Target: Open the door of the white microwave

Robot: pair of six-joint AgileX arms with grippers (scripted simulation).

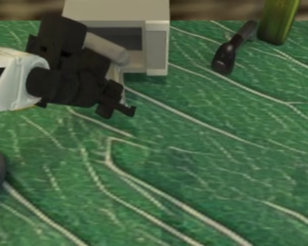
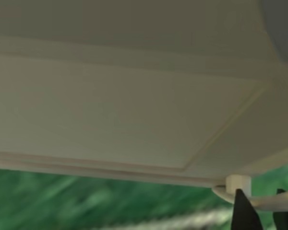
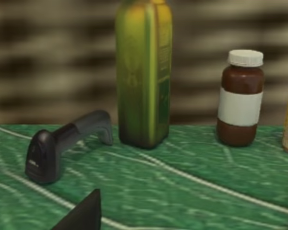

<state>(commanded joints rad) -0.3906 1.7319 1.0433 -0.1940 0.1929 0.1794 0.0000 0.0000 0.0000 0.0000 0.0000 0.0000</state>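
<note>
At the top view's left, my left arm reached in over the green table [image 1: 205,169], its black wrist hiding much of the door [image 1: 117,78]; the left gripper [image 1: 118,105] sat at the door's free edge, just in front of the white microwave [image 1: 118,13]; in the left wrist view the door's [image 2: 125,105] off-white panel filled most of the frame, and the dark fingertips [image 2: 242,211] stood narrowly apart on either side of a thin pale handle [image 2: 240,189] at the panel's edge, seemingly closed on it; the door stood swung outward, baring the dark cavity, with the microwave at the table's far edge, left of centre; right of it lay a black barcode scanner [image 1: 231,47]; further right stood a green bottle [image 1: 277,18]; the right wrist view added a brown jar [image 3: 240,98]; whether the right gripper's fingers were parted I cannot tell.
</note>
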